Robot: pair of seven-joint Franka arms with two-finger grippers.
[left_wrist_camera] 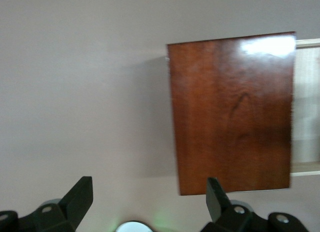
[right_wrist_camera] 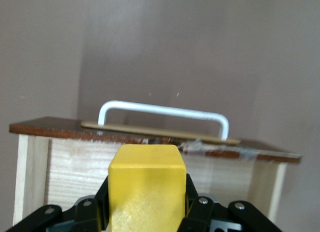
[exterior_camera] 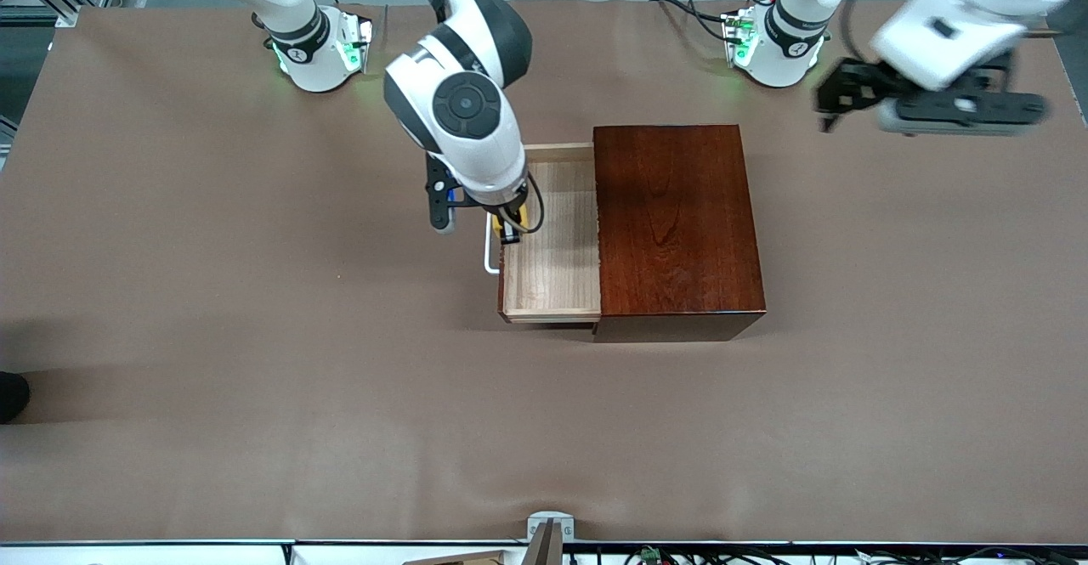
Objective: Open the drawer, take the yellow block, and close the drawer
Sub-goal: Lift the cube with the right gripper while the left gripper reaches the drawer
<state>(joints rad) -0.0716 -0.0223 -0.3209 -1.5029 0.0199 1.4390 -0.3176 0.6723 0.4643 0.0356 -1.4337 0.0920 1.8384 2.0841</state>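
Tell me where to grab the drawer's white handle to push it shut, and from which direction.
Grip the white handle on its straight middle bar, coming from above with the jaws across the bar. It is a U-shaped bar standing clear of the drawer front, so there is space under it. The right gripper is shut on the yellow block, so the open left gripper seems freer.

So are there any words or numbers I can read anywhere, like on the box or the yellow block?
None can be read.
The wooden box and its drawer: bare wood, no label.
The yellow block held in the right end effector: plain.
Small round marks on the arm bases: too small to read.
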